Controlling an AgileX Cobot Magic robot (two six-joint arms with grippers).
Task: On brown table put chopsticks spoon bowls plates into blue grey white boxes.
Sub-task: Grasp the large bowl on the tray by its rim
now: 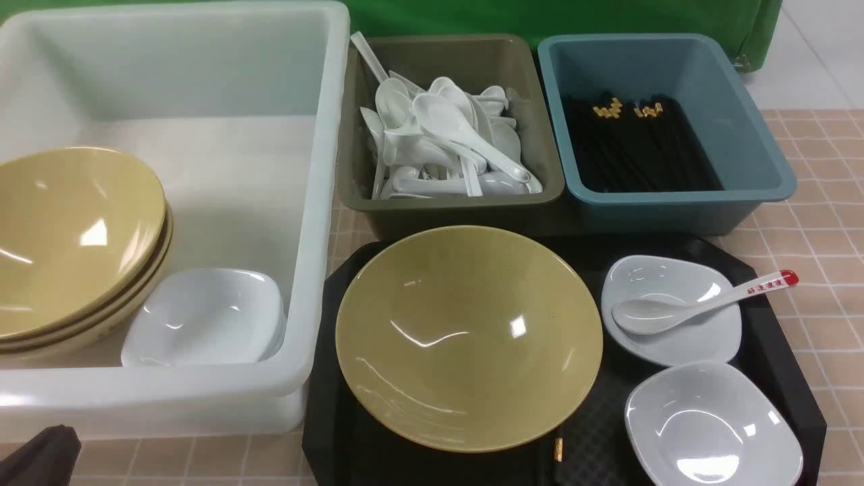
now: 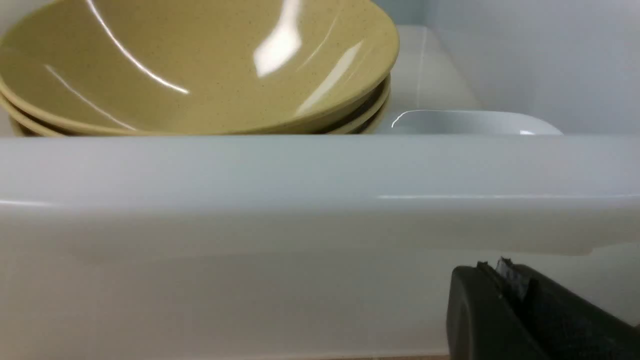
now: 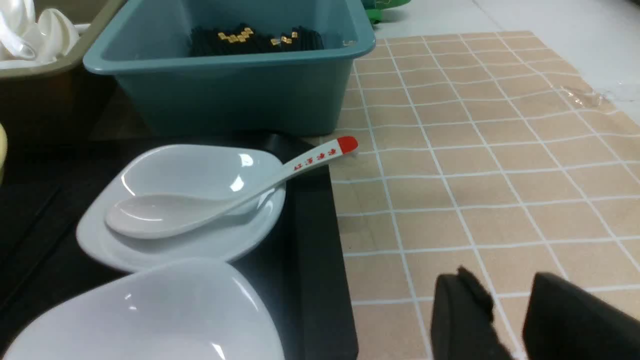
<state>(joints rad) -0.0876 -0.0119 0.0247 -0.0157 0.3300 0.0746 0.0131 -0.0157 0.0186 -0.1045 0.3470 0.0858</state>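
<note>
The spoon [image 1: 702, 304] rests with its scoop in a plate [image 1: 709, 347], its red handle tip pointing to 2 o'clock and overhanging the edge of the black tray [image 1: 594, 432]. A second plate [image 1: 715, 432] sits just beside, at 5 o'clock. At 9 o'clock from both, a bowl [image 1: 466, 337] fills the tray's left half.

Beyond the tray at 12 o'clock is the olive-grey box [image 1: 452, 209] of plain white spoons [image 1: 445, 135]. At 1 o'clock the blue box [image 1: 675, 202] holds the chopsticks [image 1: 641, 148]. At 9 o'clock the white box [image 1: 310, 202] holds the stacked bowls [image 1: 67, 236] and a third plate [image 1: 202, 317].

The right gripper [image 3: 505, 280] hangs over the brown table [image 1: 823, 202] off the tray's right side, its fingers slightly parted (gripping nothing). The left gripper [image 2: 505, 267] sits low outside the white box's near wall, its fingers seemingly pressed together.
</note>
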